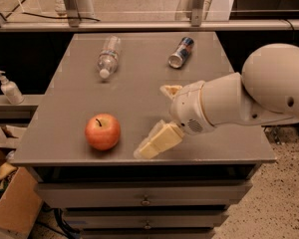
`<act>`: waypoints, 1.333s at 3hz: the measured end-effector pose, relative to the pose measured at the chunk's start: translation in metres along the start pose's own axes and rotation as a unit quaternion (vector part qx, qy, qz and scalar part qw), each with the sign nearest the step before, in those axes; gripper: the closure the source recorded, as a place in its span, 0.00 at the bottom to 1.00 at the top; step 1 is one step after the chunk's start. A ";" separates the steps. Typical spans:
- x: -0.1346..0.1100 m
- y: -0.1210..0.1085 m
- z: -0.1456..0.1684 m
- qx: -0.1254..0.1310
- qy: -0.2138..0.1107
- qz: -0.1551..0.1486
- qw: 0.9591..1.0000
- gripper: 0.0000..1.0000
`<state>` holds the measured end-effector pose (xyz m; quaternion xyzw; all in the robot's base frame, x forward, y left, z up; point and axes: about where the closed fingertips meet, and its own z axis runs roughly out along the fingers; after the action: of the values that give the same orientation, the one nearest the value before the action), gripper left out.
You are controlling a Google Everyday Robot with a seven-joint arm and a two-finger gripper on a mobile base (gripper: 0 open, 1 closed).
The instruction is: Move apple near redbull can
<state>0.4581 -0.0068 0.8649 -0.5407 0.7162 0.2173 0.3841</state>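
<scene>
The task is judged to be at its opening stage: nothing is gripped and the apple (pixel 102 132) is not yet lifted. The apple is seen upright, stem up, near the front edge of the grey table (pixel 139 86), left of centre. The redbull can (pixel 181 52) is found lying on its side toward the far right of the tabletop, its silver top turned toward the near left. The two are well apart, so the whole carry is left to be done: the apple is to be reached, grasped, lifted across the table and set down by the can.

The gripper (pixel 152 121) is held over the near part of the table, just to the right of the apple and apart from it. Its two pale fingers are spread wide, one toward the far side and one reaching the front edge, and nothing is held between them.

By count, one apple, one redbull can and one clear water bottle (pixel 108 57) are seen on the table, the bottle lying far left. One soap dispenser (pixel 9 88) is seen on a ledge to the left, and two drawer fronts are seen below the tabletop.
</scene>
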 end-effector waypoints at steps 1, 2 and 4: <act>-0.010 0.004 0.031 0.000 -0.028 0.002 1.000 0.00; -0.016 0.017 0.055 -0.011 -0.047 0.012 0.999 0.00; -0.036 0.039 0.076 -0.030 -0.085 0.023 0.996 0.16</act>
<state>0.4496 0.0827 0.8423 -0.5149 0.6865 0.2924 0.4220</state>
